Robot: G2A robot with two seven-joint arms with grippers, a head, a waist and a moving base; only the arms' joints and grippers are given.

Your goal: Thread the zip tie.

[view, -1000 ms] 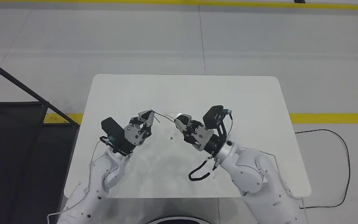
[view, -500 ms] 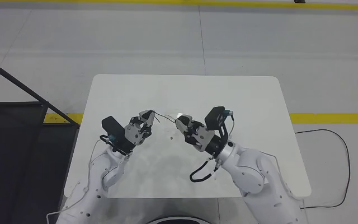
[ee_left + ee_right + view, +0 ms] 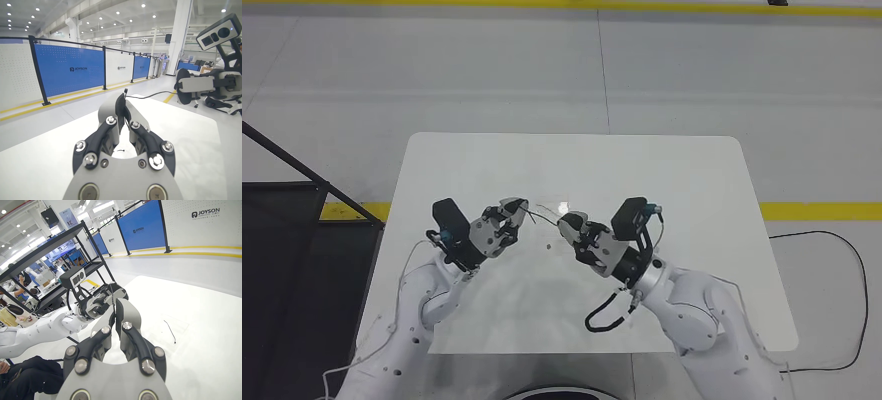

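Top view: the left tool (image 3: 514,210) and the right tool (image 3: 568,219) are seen raised over the middle of the table (image 3: 692,170), tips turned toward each other, near but apart. The thin black zip tie (image 3: 538,211) bridges the gap between them. In the left wrist view, the left tool is seen pressed shut on the tie, whose small square head stands just past the fingertips. From just below the head a thin strap runs off sideways toward the right tool. In the right wrist view, the right tool is seen closed to a narrow slit, with the strap pinched between its ribbed pads and leading on toward the left tool. A second zip tie (image 3: 170,330) lies flat on the table, well apart from both tools.

The step in hand is judged to be the threading itself, with the head end held by one tool and the tail end by the other. Whether the tip has already entered the slot of the head cannot be told, as the parts are too small. For the next move, the tail would need to be lined up squarely with the slot and fed through in a short, straight push while the head is held steady. Because the strap is thin and springy, a small error in angle is likely to make it bow or slide past the head. Fine alignment is therefore called for rather than force.
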